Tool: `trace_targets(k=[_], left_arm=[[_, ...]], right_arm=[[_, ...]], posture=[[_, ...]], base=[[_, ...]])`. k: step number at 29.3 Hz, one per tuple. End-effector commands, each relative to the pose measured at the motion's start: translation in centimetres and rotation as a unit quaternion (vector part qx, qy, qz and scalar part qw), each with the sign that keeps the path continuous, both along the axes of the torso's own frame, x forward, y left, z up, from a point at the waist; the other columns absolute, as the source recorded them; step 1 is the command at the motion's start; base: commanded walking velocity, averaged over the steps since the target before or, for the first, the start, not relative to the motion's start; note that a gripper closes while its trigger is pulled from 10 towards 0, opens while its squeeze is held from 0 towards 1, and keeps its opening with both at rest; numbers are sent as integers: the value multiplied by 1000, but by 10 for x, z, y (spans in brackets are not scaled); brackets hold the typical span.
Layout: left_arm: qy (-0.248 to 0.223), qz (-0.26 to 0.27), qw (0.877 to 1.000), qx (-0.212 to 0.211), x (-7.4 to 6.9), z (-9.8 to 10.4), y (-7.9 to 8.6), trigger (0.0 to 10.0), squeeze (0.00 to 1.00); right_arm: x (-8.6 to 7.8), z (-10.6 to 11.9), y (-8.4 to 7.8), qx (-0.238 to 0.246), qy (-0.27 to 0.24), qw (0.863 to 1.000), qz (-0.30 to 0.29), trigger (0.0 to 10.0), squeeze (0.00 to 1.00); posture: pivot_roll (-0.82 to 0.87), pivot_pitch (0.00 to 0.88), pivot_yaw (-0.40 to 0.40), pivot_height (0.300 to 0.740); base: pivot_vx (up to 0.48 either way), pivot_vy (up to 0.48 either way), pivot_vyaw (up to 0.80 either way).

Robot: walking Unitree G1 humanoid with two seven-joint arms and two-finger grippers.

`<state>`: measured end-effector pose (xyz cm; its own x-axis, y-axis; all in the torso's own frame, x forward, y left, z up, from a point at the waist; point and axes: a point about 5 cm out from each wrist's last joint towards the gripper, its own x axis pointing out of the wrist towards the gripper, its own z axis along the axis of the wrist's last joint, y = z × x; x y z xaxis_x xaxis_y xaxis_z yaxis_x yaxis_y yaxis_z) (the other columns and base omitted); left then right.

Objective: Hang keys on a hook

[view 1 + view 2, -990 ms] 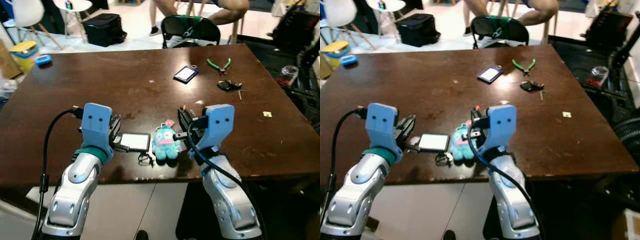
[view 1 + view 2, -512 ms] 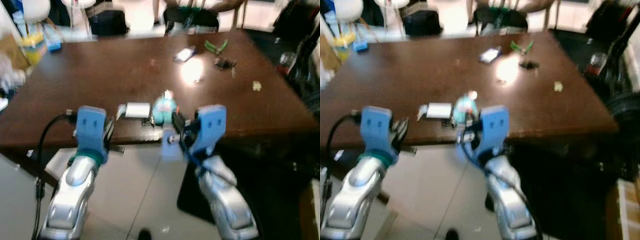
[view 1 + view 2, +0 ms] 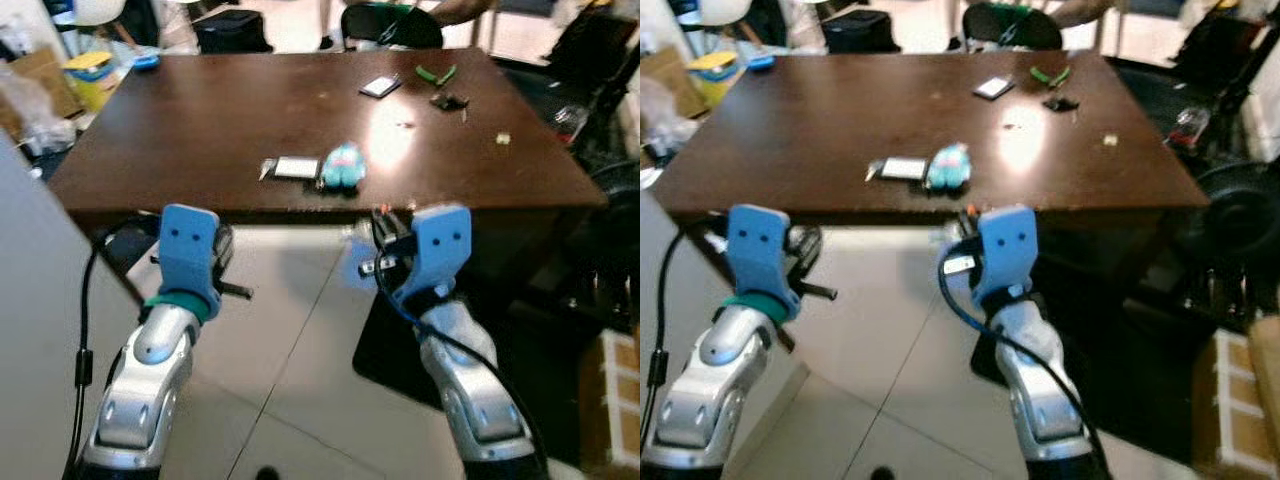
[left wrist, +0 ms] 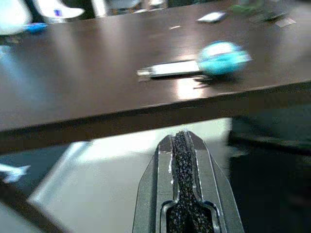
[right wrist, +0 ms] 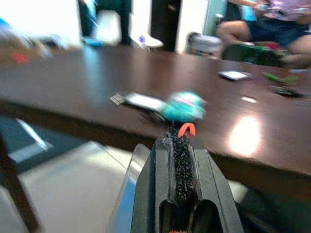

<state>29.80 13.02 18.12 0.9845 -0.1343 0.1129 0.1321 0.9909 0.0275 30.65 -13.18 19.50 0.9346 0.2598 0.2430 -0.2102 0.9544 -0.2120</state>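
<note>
The keys' teal plush charm [image 3: 342,166] lies near the front edge of the brown table [image 3: 200,110], with a white card [image 3: 296,167] and a small metal ring beside it. Both grippers hang in front of the table, below its edge and over the floor. My left gripper [image 3: 232,270] is shut and holds nothing; in its wrist view the pressed fingers [image 4: 184,145] point at the table edge under the card [image 4: 172,69]. My right gripper [image 3: 385,248] is also shut, but on a small clear plastic piece, its fingers [image 5: 179,141] aimed at the plush [image 5: 183,107].
Green pliers [image 3: 437,73], a blue-edged card [image 3: 381,86] and a dark bunch [image 3: 449,101] lie at the table's far right. A black chair [image 3: 390,22] and a seated person [image 5: 262,24] are behind it. A pale panel [image 3: 30,300] stands close on the left.
The whole view has pulled back from the table: both arms, earlier over the tabletop beside the plush, are now off it above the floor. The plush and card lie where they were.
</note>
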Motion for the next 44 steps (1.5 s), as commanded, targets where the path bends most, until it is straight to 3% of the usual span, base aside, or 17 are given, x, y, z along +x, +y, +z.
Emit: trace_targets(k=[1, 11, 20, 26, 44], left_arm=[[-2, -7, 1000, -2, 0, -1, -4, 10000, 0], [10, -20, 998, -51, 4, 5, -14, 10000, 0], [-37, -30, 999, -17, 7, 28, -17, 10000, 0], [-41, -49, 998, -3, 5, 37, -24, 10000, 0], [-72, -54, 996, 3, 3, 52, -25, 10000, 0]], right_arm=[[1, -1, -3, -8, -1, 1000, 0, 10000, 0], [12, 9, -15, -65, -19, 998, 0, 10000, 0], [12, 38, -3, -27, -63, 997, 28, 10000, 0], [11, 49, 6, -4, -80, 996, 39, 10000, 0], [9, 47, 11, 16, -77, 996, 41, 10000, 0]], posture=[[-181, 62, 52, 740], [-198, 62, 6, 740], [-199, 65, 15, 740], [-192, 66, 33, 740], [-171, 69, 68, 740]], base=[[-345, 0, 0], [-55, 0, 336], [0, 0, 776], [0, 0, 775], [0, 0, 775]])
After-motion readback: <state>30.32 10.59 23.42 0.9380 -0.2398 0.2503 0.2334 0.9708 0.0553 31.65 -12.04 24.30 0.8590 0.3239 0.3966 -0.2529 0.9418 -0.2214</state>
